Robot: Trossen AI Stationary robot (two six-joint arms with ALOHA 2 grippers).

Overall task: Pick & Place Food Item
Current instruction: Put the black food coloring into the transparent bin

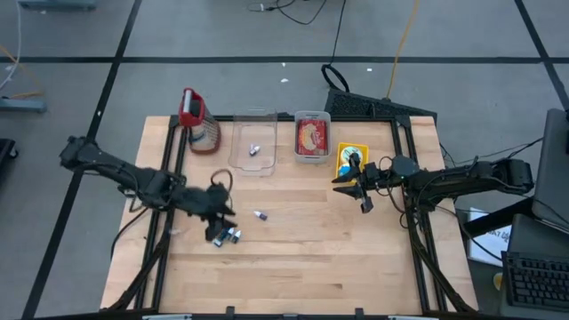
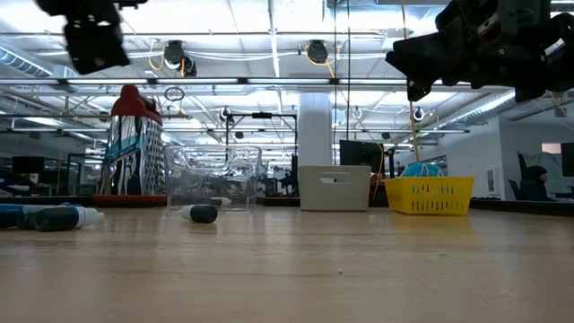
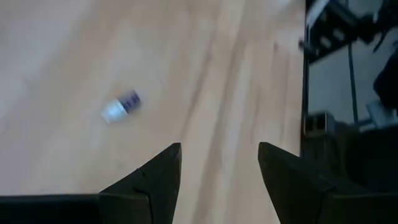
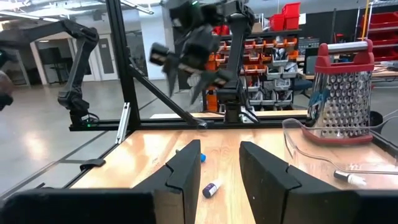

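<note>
A small white and blue tube [image 1: 260,215] lies on the table [image 1: 293,267], just right of the left gripper [image 1: 220,224], whose fingers are spread and empty. The right gripper [image 1: 354,183], mostly shut, hovers near the yellow basket [image 1: 351,155]. A clear bin [image 1: 253,142], a grater [image 1: 198,118] and a red-filled tub [image 1: 311,136] stand far back. Things right under the left gripper are hard to make out.

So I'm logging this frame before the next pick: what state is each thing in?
left gripper: open, empty, raised above the table
right gripper: mostly shut, empty, raised
small tube: lying loose on the table
clear bin: upright, one small tube inside
grater: standing upright
yellow basket: upright
</note>
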